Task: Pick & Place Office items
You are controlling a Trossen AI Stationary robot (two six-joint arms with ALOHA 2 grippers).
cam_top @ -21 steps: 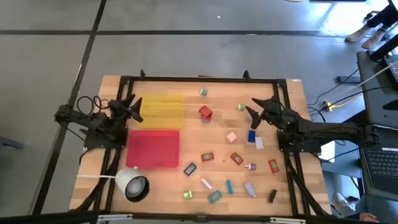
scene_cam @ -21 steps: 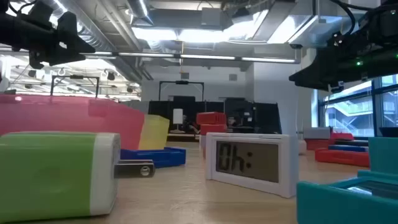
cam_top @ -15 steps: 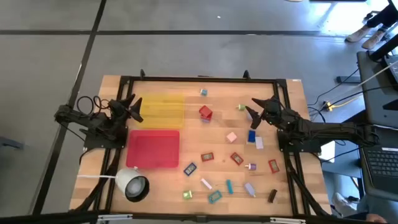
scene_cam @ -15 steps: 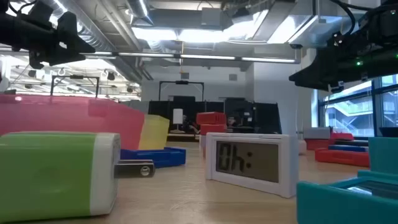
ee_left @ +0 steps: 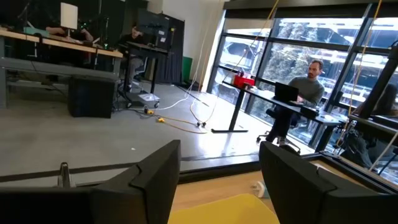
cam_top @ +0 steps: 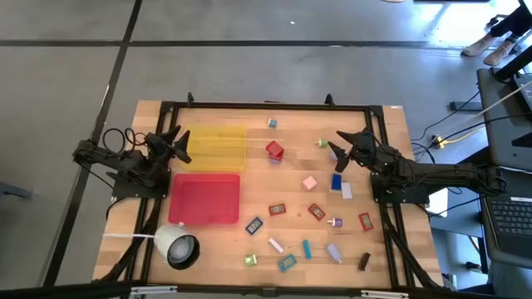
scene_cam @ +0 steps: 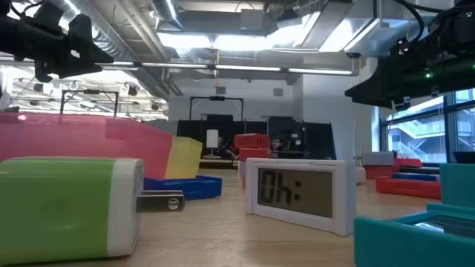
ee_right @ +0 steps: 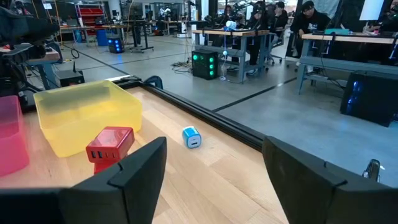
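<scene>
Office items (cam_top: 308,212) unmoved since before; left gripper (cam_top: 176,141) and right gripper (cam_top: 339,148) apart.

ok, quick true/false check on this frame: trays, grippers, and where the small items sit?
1. The yellow tray lies farther from the table's near edge than the red tray. True.
2. The left gripper holds a clip. False: it is open and empty.
3. The right gripper is open, holding nothing. True.
4. The red block lies inside the yellow tray. False: it sits on the table beside it.
5. Both trays hold no items. True.
</scene>
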